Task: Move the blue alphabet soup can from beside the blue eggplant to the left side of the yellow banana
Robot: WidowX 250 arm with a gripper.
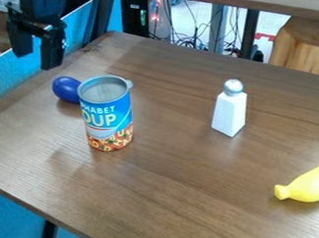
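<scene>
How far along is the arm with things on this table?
Probably not far: nothing looks plainly done, with the upright blue-and-orange soup can, white tapered shaker, glossy blue rounded object and yellow banana-shaped toy loose on the brown wooden table. Nothing is in hand: the black end effector hangs open, upper left. Any handling seems left.

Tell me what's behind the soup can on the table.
A smooth, rounded blue object sits behind the soup can, its left part sticking out. The can covers its right end, so I can't tell its full shape, nor what else might be hidden there.
</scene>
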